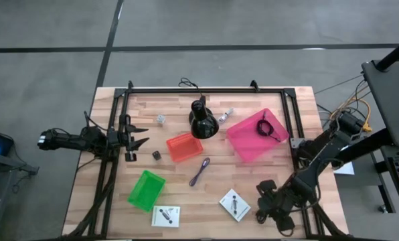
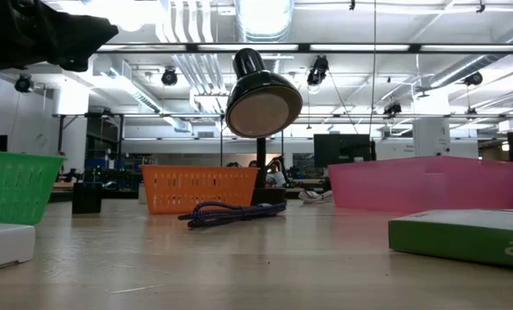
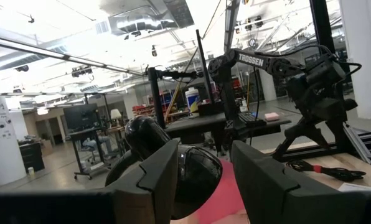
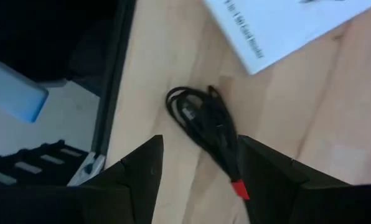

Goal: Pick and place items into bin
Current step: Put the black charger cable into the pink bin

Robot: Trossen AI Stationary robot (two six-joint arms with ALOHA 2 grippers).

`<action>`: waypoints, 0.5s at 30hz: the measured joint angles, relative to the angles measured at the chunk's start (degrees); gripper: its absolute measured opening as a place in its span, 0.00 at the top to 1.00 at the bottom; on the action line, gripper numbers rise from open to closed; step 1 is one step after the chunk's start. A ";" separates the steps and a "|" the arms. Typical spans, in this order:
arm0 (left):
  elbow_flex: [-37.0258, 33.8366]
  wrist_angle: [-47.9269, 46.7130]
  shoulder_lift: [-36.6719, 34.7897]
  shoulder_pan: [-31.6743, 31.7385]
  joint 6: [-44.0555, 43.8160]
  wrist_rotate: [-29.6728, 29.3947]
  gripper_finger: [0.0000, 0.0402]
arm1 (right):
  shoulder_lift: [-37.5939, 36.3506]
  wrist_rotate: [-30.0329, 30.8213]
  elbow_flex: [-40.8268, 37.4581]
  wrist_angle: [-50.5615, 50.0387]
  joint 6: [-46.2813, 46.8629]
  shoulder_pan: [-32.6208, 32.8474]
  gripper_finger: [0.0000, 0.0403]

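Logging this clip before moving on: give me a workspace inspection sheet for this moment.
Surface: wooden table, dark frame around it.
Job's things: purple cord near centre; white boxes at the near edge; black coiled cable beneath the right gripper; another cable in the pink bin; orange bin and green bin look empty.
Clutter: black lamp.
Grippers: left gripper at the table's left edge, jaws apart, empty; right gripper over the cable, jaws open.
Cables: loose wires off-table, right.
Surroundings: workshop, monitors.

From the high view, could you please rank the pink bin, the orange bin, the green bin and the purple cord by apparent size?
1. Pink bin, clearly largest.
2. Green bin and orange bin: look alike, so unranked.
3. Purple cord, smallest.
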 joint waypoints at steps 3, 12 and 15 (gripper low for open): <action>0.00 0.00 0.00 -0.02 0.00 0.00 0.66 | 0.00 0.49 -1.32 1.53 -0.19 1.34 0.52; -0.02 -0.01 0.00 -0.01 -0.02 0.00 0.66 | 0.02 2.53 -7.93 7.33 -0.25 2.52 0.52; -0.02 0.00 0.00 -0.02 -0.03 0.00 0.66 | 0.02 3.82 -10.09 8.42 -0.23 2.52 0.52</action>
